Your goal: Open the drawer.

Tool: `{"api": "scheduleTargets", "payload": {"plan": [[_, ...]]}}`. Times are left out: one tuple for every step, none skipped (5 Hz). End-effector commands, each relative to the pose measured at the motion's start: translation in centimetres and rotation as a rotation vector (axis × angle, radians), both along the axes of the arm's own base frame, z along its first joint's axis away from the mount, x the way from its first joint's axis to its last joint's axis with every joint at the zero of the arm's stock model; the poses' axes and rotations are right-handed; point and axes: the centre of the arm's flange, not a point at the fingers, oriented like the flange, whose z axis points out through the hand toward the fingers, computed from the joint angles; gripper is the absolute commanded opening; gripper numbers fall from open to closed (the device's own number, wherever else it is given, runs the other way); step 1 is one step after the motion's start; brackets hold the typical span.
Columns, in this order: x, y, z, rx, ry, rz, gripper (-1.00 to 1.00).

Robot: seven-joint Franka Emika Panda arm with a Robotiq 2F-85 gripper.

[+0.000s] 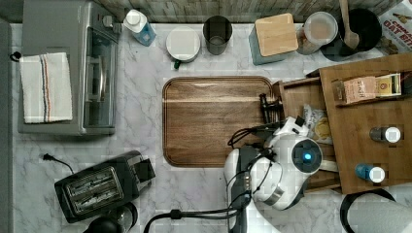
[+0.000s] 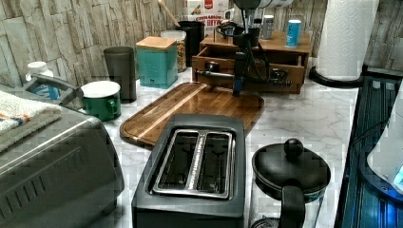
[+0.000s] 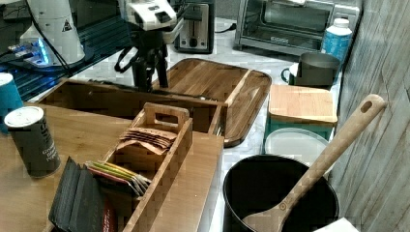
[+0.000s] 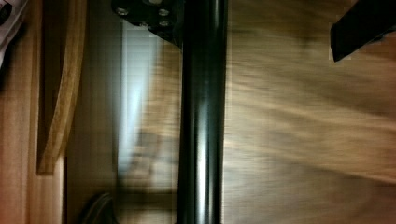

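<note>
Drawer [image 3: 121, 99] stands pulled out of its wooden cabinet [image 3: 87, 145], its black bar handle [image 2: 242, 77] at the claw [image 3: 150, 79]. Claw fingers hang apart, straddling the bar. Beyond the claw lies the wooden tray [image 1: 214, 121] on the marble tabletop [image 1: 141, 121].

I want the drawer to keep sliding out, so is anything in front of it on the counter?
The wooden tray lies flat right in front of the drawer. The handle hangs over the tray's near edge. Whether the drawer bottom clears the tray's rim, I cannot tell.
</note>
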Motion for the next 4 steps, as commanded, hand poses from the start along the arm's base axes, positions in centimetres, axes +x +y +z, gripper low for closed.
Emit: {"api": "scheduleTargets", "payload": {"plan": [[-1.7, 15.8, 4.85, 0.079, -0.051, 0.061, 1.0], [-1.69, 15.8, 4.87, 0.079, -0.051, 0.061, 1.0], [-1.7, 15.8, 4.85, 0.079, -0.051, 0.061, 1.0], [-1.69, 15.8, 4.86, 0.079, -0.051, 0.061, 1.0]]}}
